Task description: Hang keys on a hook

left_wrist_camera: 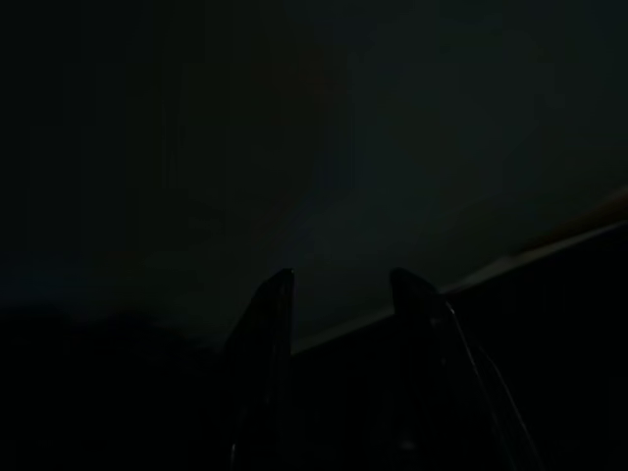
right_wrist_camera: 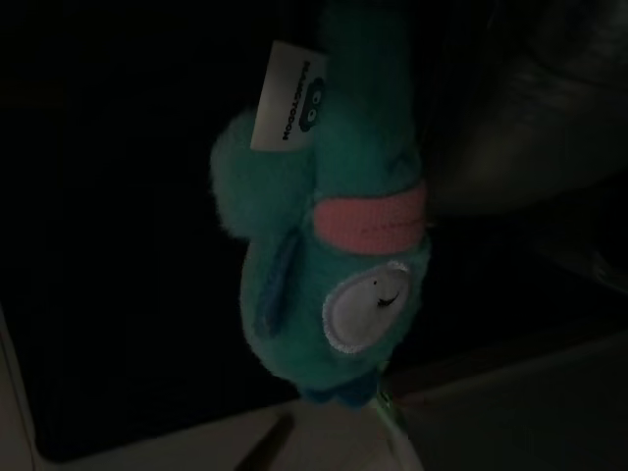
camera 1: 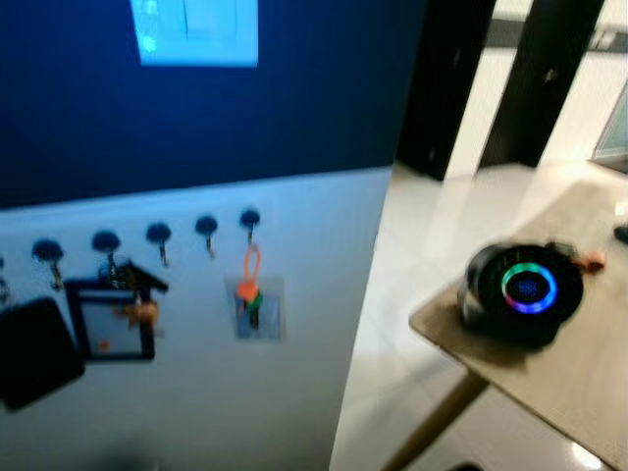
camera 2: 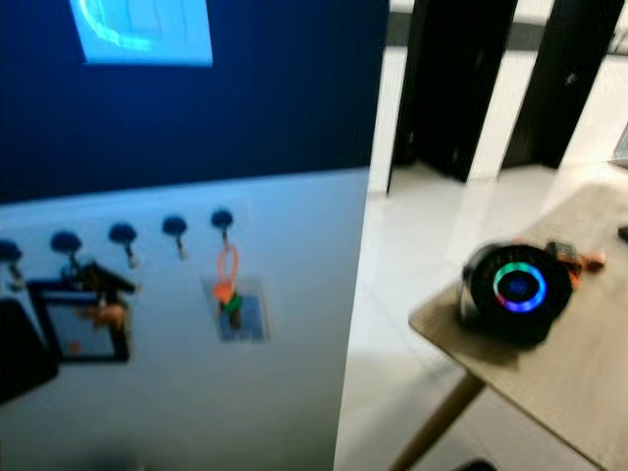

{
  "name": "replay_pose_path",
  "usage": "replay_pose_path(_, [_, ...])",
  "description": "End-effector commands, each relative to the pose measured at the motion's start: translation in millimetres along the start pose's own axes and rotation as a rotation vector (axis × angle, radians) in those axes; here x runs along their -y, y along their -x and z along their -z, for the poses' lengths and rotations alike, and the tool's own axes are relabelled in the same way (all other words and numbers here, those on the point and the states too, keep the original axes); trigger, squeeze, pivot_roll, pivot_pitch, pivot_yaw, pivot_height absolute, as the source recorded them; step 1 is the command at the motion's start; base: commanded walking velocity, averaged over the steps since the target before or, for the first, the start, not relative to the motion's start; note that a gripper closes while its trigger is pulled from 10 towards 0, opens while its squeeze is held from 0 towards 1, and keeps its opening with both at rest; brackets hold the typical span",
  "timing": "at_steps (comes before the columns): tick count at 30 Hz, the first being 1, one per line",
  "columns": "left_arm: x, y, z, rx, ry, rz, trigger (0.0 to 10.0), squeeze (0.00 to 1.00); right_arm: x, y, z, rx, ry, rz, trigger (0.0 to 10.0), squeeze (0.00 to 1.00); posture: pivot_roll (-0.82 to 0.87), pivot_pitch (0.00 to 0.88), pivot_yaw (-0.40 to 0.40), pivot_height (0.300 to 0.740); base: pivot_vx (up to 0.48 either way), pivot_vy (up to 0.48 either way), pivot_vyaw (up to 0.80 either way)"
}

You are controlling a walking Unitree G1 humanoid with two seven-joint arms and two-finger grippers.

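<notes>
Left gripper [left_wrist_camera: 339, 294] in the wrist view: two black fingers apart, nothing between them, all else there is very dark. Right gripper: can't tell its state from the right wrist view, where a teal plush toy [right_wrist_camera: 329, 226] with a pink band, a white paper tag and a round white patch hangs close to the camera against a dark background; what holds it is not visible.

Head views are blurred. Nearest on the right, a wooden worktop [camera 1: 589, 383] with a slanted leg, carrying a round black device [camera 1: 522, 291] with a glowing blue-green ring; small orange and dark bits sit just beyond it, too blurred to identify.

On the left, a wall panel [camera 1: 294, 373], pale lower half, dark blue upper half. A row of dark round hooks [camera 1: 157, 234] runs across the pale part. Keys [camera 1: 250, 289] on an orange loop with a green bit hang from the rightmost hook [camera 1: 249, 219], over a small grey plate. Left of that, a dark house-shaped frame [camera 1: 113, 314] hangs from another hook, and a black flat object [camera 1: 34, 353] sits at the left edge.

Higher up, a bright switch plate [camera 1: 194, 31] on the blue section. Far right, white floor [camera 1: 412, 235] and dark door frames.
</notes>
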State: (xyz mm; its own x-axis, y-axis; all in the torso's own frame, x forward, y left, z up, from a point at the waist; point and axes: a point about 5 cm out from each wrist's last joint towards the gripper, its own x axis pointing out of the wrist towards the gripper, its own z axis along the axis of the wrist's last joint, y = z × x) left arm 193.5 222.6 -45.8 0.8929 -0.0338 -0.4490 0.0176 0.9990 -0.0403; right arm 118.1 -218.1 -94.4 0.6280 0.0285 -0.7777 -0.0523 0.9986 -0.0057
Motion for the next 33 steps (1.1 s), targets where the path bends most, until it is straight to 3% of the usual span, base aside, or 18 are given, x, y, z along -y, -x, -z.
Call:
replay_pose_path(1, [-0.1, 1.2, 3.1, -0.012, 0.023, -0.013, 10.0, 0.0, 2.6, 3.1, 6.8, -0.023, -0.009, 0.009, 10.0, 0.0, 0.05, 0.077, -0.051, 0.74, 0.0, 0.0, 0.8])
replay_pose_path(28, [0.4, -1.0, 4.1, -0.033, 0.033, -0.012, 10.0, 0.0, 3.6, 1.5, 3.5, -0.02, -0.013, 0.014, 10.0, 0.0, 0.05, 0.073, -0.049, 0.74, 0.0, 0.0, 0.8])
replay_pose_path(33, [0.0, -1.4, 4.6, -0.043, 0.024, -0.016, 10.0, 0.0, 4.2, 1.9, 5.0, -0.021, -0.056, 0.035, 10.0, 0.0, 0.05, 0.071, -0.046, 0.74, 0.0, 0.0, 0.09])
